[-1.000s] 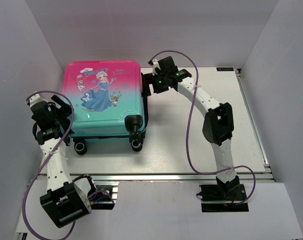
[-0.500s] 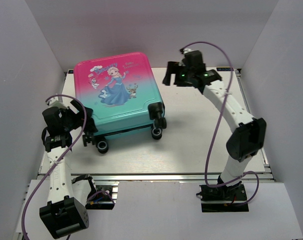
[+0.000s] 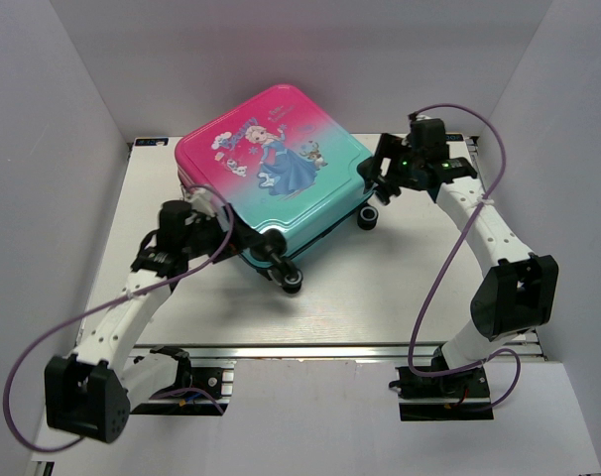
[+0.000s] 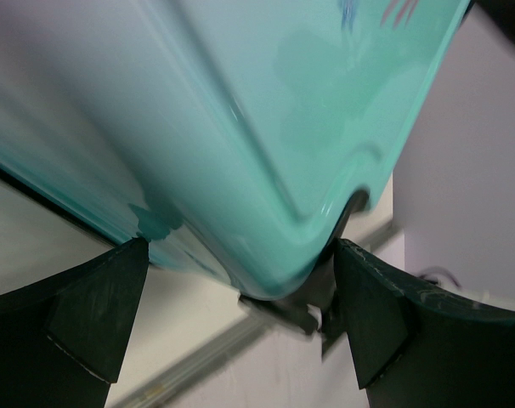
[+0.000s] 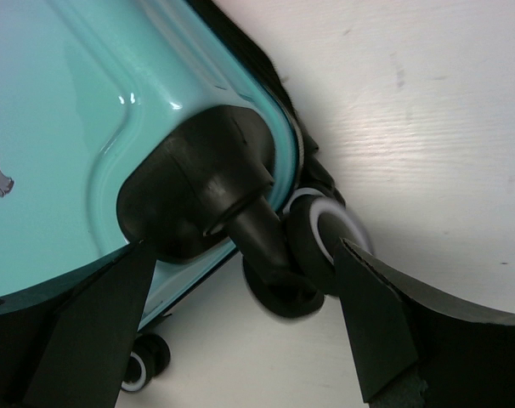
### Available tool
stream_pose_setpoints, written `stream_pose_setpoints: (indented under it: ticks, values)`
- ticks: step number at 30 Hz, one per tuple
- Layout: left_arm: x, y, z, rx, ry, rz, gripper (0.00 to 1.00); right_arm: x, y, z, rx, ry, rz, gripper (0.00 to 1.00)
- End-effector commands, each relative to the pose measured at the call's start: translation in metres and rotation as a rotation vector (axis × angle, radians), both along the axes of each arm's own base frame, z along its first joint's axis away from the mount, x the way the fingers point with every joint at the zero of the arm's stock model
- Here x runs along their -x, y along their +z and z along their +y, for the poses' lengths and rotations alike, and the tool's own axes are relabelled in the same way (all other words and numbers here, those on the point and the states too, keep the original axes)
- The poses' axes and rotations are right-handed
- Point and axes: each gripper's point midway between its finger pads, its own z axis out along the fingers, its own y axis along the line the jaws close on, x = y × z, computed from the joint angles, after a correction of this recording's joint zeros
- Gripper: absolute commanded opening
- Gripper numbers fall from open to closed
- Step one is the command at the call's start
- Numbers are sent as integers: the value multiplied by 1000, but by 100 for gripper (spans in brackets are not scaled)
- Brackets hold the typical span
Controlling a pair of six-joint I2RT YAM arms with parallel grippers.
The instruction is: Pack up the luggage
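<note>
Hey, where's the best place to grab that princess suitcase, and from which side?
Likely its teal corner edge, approached from the near left. The luggage lies flat and closed, its lid too broad for the jaws, but that edge fits inside the open left gripper. The rounded wheel housing looks slippier.

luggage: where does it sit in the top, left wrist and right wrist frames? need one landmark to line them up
Top external: the luggage lies upper centre, turned at an angle.
Left wrist: its teal shell fills the upper frame, with a corner dipping to bottom centre.
Right wrist: the teal shell is upper left, with a caster wheel at centre.
Shared landmark: the teal end of the shell. That caster wheel also shows from the top.
</note>
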Motion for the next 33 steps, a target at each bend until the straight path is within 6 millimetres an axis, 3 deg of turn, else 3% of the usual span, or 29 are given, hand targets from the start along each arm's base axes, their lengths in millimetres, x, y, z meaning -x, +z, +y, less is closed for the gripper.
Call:
stream_pose_setpoints:
  ticks: [1,2,4,5,6,8,9,12,15,16,17,20,23,26,28,29,30,33]
  values:
    - [13,17,-64,30,-250,-4,98,8,23,-6,-48,-3,-48,89]
    - [21,18,-81,17,-313,-6,98,8,25,-19,-16,-43,-58,89]
    - [14,20,-101,-22,-376,-31,98,7,28,-34,25,-96,-69,89]
    - [17,20,-109,-34,-410,-28,98,4,32,-53,65,-163,-84,89]
    - [21,9,-123,-64,-472,-16,98,7,33,-60,91,-187,-73,89]
    - [20,17,-140,-75,-525,-41,98,5,50,-91,149,-303,-110,89]
    - [22,8,-152,-92,-573,-36,98,8,53,-98,167,-331,-106,89]
    - [14,14,-168,-111,-625,-83,98,12,80,-128,206,-451,-166,89]
    - [4,20,-192,-106,-675,-128,98,21,93,-140,214,-476,-204,89]
    - [1,11,-203,-113,-698,-116,98,23,95,-139,209,-461,-214,89]
    - [-4,25,-215,-102,-719,-164,98,28,92,-136,201,-441,-208,89]
    - [-11,21,-234,-114,-765,-162,98,38,86,-135,198,-415,-200,89]
    - [-12,42,-241,-112,-794,-235,98,47,62,-135,193,-399,-144,89]
    - [-17,62,-227,-180,-736,-285,98,51,31,-135,185,-385,-71,89]
    - [-36,88,-200,-292,-564,-377,98,49,13,-134,175,-373,-21,89]
    - [-53,101,-179,-329,-451,-401,98,48,9,-132,172,-360,-10,89]
    - [-69,127,-150,-390,-284,-456,98,46,5,-130,167,-343,-5,89]
    - [-98,157,-92,-525,5,-477,98,42,-6,-125,151,-316,24,89]
